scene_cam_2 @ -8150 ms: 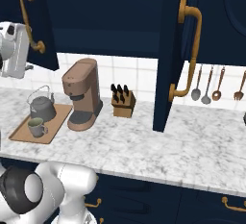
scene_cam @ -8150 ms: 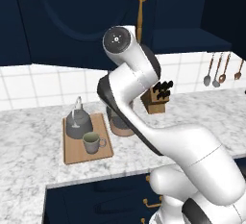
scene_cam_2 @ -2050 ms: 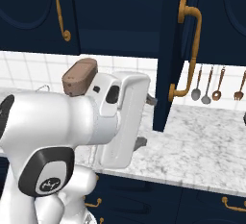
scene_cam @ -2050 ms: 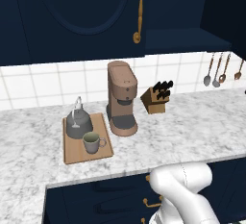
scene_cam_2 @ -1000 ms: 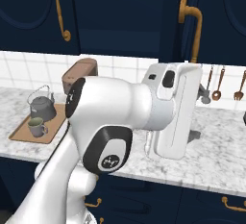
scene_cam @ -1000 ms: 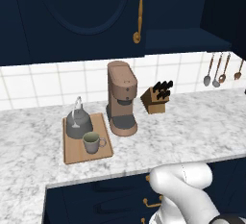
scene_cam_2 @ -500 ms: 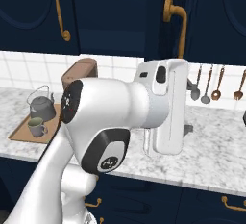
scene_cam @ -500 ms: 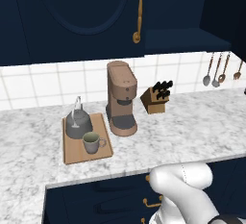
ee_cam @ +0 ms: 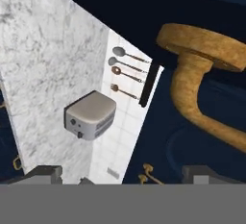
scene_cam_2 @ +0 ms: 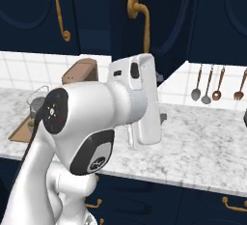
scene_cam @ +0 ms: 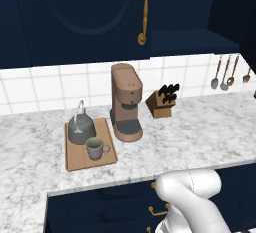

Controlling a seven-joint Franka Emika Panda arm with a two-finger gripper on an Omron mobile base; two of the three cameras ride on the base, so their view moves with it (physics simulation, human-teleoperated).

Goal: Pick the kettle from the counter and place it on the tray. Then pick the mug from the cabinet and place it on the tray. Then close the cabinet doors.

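Note:
The dark grey kettle (scene_cam: 80, 128) and the grey-beige mug (scene_cam: 95, 148) both sit on the wooden tray (scene_cam: 76, 161) on the marble counter (scene_cam: 190, 137). The left cabinet door (scene_cam: 90, 22) is shut, its brass handle (scene_cam: 143, 12) upright. Past it, the cabinet (scene_cam: 192, 41) shows a dark gap. The right door (scene_cam_2: 166, 35) stands part-way swung, and its curved brass handle (scene_cam_2: 140, 19) is just above my hand. In the hand view that handle (ee_cam: 202, 83) looms close ahead of my gripper (ee_cam: 124, 175), which is open with nothing between its fingers.
A brown coffee machine (scene_cam: 126, 102) stands right of the tray, with a knife block (scene_cam: 162, 102) beyond it. Utensils (scene_cam: 225, 72) hang on the tiled wall at the right. A toaster (ee_cam: 91, 115) sits further along the counter. My arm's bulk (scene_cam_2: 87, 122) covers much of the tray side.
The right cabinet door and its brass handle have swung leftward toward the cabinet, and my hand has moved left with it. Kettle, mug and tray have not moved.

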